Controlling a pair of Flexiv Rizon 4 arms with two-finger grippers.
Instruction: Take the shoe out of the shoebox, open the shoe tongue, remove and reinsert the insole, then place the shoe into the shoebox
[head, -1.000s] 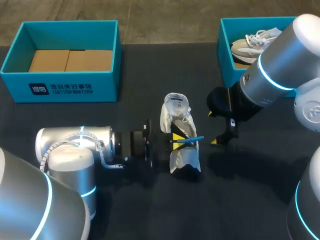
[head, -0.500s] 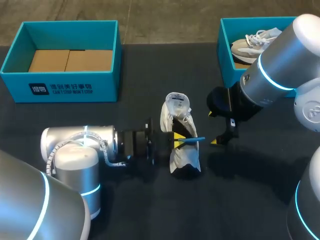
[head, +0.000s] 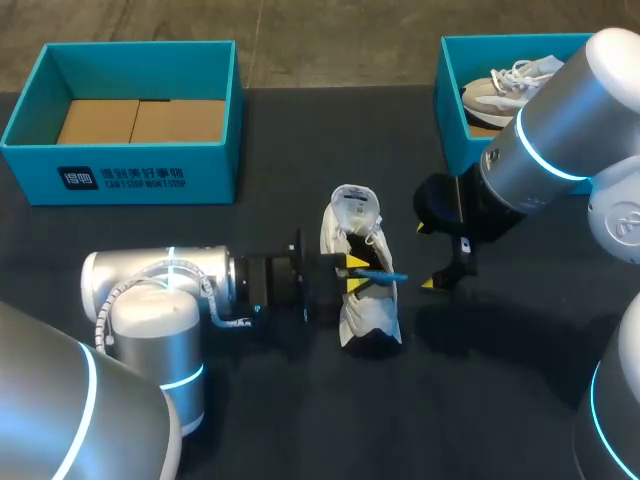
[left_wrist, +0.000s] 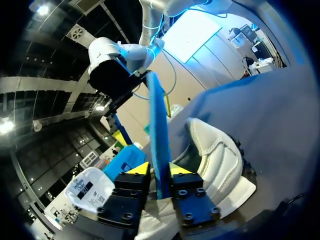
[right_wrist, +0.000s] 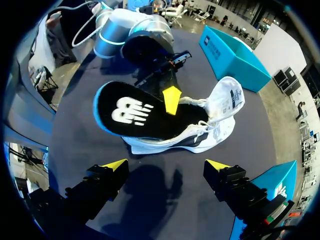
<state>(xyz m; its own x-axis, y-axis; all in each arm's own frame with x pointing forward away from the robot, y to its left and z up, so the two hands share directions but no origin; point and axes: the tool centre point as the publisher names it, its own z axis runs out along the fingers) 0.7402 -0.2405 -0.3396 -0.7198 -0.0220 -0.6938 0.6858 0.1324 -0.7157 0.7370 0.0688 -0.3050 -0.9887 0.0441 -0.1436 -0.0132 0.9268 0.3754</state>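
A white shoe lies on the dark table between my arms, its tongue pulled open. The insole, black on top with a blue edge, stands partly in the shoe's opening. My left gripper is at the shoe, its fingers slightly parted with the insole between them. In the left wrist view the insole rises edge-on between the left gripper, over the shoe. My right gripper hangs open just right of the shoe. From its wrist the insole overlies the shoe ahead of the right gripper.
A teal shoebox with a cardboard bottom stands at the back left. A second teal box at the back right holds another shoe, partly hidden by my right arm.
My left arm has pushed rightward toward the shoe with the insole, and its yellow tips have spread slightly. The insole's free end has dipped. The right arm has not moved.
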